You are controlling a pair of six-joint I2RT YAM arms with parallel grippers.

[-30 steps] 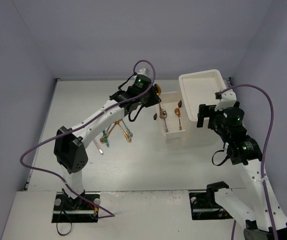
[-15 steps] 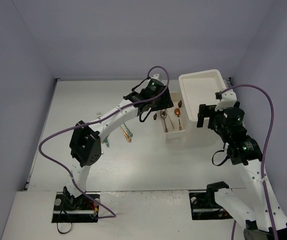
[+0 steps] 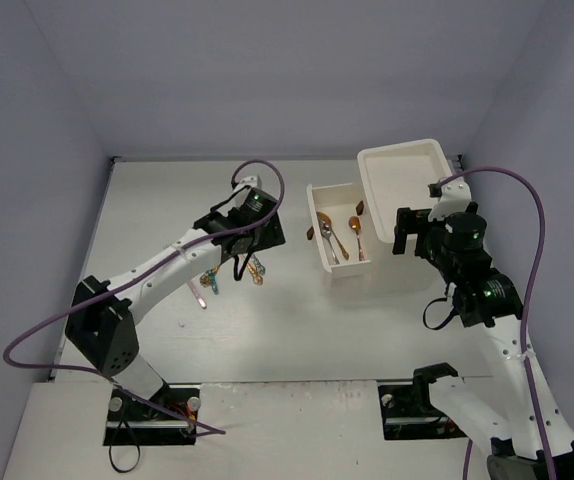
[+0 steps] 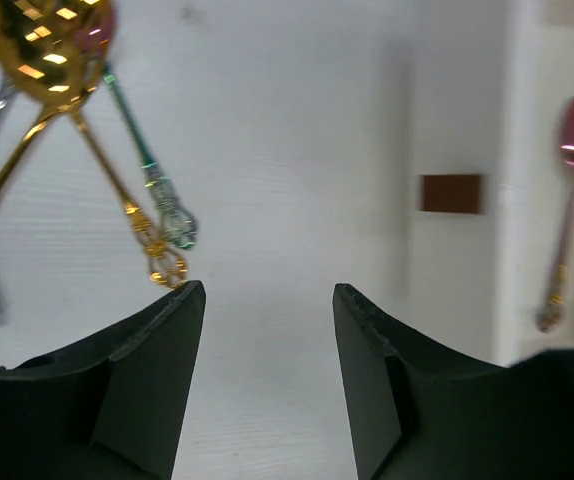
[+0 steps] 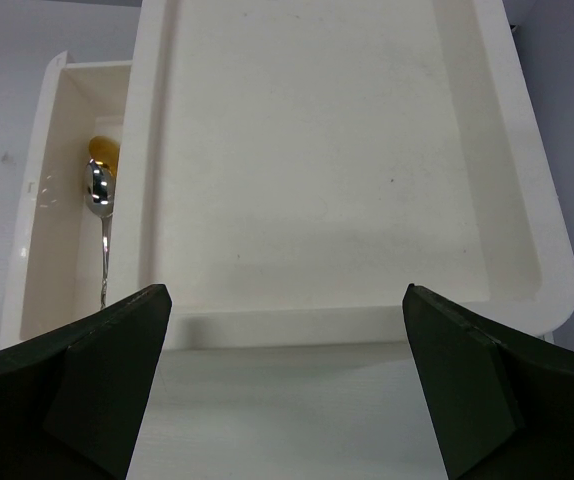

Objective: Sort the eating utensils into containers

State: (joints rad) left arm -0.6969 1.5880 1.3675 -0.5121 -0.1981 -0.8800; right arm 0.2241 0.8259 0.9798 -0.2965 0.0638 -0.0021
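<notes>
Several loose eating utensils (image 3: 250,268) with gold and teal handles lie in a small pile left of centre. In the left wrist view a gold spoon (image 4: 43,42) and a teal-handled piece (image 4: 154,186) lie ahead and to the left. My left gripper (image 3: 262,238) hovers by this pile, open, with only bare table between its fingertips (image 4: 267,290). The open drawer (image 3: 316,242) holds three spoons: gold, silver (image 5: 99,192) and copper (image 4: 573,190). My right gripper (image 5: 287,290) stands wide open and empty, right of the drawer (image 3: 407,232).
The white drawer unit's tray-like top (image 3: 403,172) stands at the back right, directly in front of my right gripper (image 5: 337,150). A brown drawer handle (image 4: 452,193) faces the pile. A thin pink-tipped piece (image 3: 199,296) lies apart, left of the pile.
My left gripper carried a gold spoon to the drawer, opened and let it go there, then swung back left to the pile. The right arm has stayed still.
</notes>
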